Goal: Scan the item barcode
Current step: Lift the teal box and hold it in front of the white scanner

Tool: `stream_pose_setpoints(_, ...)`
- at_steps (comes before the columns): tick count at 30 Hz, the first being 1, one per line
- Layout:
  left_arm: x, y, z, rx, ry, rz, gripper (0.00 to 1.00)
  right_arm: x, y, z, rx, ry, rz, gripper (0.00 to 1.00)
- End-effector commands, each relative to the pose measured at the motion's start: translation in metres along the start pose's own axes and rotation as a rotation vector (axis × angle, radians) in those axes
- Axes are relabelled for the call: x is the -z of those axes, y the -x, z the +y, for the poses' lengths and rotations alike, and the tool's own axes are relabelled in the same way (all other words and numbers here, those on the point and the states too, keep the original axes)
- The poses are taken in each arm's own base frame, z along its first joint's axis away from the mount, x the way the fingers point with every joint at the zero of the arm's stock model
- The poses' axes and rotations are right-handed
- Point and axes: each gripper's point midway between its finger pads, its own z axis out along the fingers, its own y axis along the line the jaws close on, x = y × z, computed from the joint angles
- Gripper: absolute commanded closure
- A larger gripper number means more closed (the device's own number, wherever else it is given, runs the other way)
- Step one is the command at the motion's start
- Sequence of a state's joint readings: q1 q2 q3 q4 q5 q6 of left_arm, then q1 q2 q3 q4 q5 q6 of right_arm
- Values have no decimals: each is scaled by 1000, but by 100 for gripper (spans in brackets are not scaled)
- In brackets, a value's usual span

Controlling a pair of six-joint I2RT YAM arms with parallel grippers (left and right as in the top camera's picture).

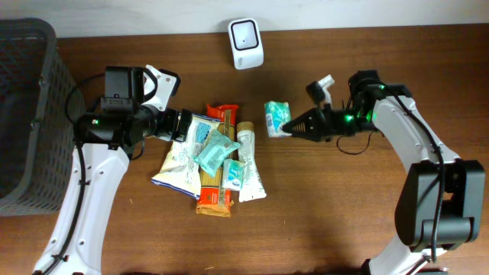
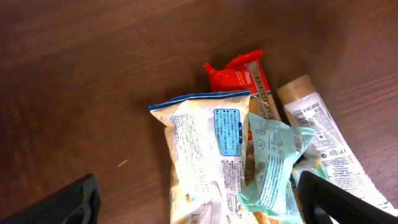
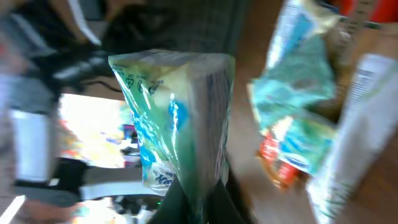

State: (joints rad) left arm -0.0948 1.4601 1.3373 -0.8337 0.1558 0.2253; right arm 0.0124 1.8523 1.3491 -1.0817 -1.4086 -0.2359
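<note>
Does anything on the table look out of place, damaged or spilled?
Nothing looks torn or spilled. The packets lie in a crooked, overlapping heap, and one teal packet is apart from it, pinched by the right gripper.

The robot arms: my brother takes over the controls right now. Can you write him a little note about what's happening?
Left gripper: open, holding nothing, over the pile of packets.
Right gripper: shut on the small green packet, which is off to the right of the pile.
White scanner: at the top of the overhead view, with nothing in front of it.
Done: one packet gripped.
Left: turn its barcode toward the scanner and scan it. The rest of the pile is not yet scanned.
</note>
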Motion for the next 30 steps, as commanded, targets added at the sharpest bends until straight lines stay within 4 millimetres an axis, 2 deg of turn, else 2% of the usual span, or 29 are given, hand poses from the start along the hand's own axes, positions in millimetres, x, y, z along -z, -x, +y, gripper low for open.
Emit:
stream_pose_setpoints(1,7,6,1,-18,7,-24,1,6,12,32,-189,141,-30,96)
stream_pose_setpoints(2,7,6,1,-18,7,-24,1,6,13,32,-273,142,-24,96)
stream_pose_setpoints(5,7,6,1,-18,7,-24,1,7,18,38,-275,143,-22,96)
stream_pose_setpoints(7,7,6,1,-18,7,-24,1,8,31,45,-150,141,-32,96)
stream_pose_setpoints(8,7,6,1,-18,7,-24,1,-1,43,43,-63,60,-30,96)
stream_pose_setpoints(9,7,6,1,-18,7,-24,1,-12,54,32,-42,-84,-42,96)
stream_pose_setpoints(10,7,6,1,-18,7,-24,1,-25,66,29,10,-229,-58,96)
stream_pose_setpoints(12,7,6,1,-18,7,-24,1,-30,93,45,117,-433,-123,96)
stream_pose_setpoints(14,7,6,1,-18,7,-24,1,-22,117,61,204,-646,-207,96)
stream_pose_setpoints(16,7,6,1,-18,7,-24,1,0,146,72,348,-973,-333,96)
stream_pose_setpoints(18,7,6,1,-18,7,-24,1,14,177,77,489,-1249,-452,96)
stream_pose_setpoints(20,7,6,1,-18,6,-24,1,13,202,62,591,-1402,-486,96)
stream_pose_setpoints(21,7,6,1,-18,6,-24,1,13,216,47,623,-1485,-505,96)
stream_pose_setpoints(23,7,6,1,-18,6,-24,1,1,246,-8,700,-1611,-475,96)
stream_pose_setpoints(24,7,6,1,-18,6,-24,1,-5,254,-23,727,-1628,-464,96)
stream_pose_setpoints(25,7,6,1,-18,6,-24,1,-18,267,-52,780,-1641,-438,96)
stream_pose_setpoints(28,7,6,1,-18,6,-24,1,-39,287,-97,906,-1661,-398,96)
stream_pose_setpoints(30,7,6,1,-18,6,-24,1,-49,291,-124,985,-1682,-324,96)
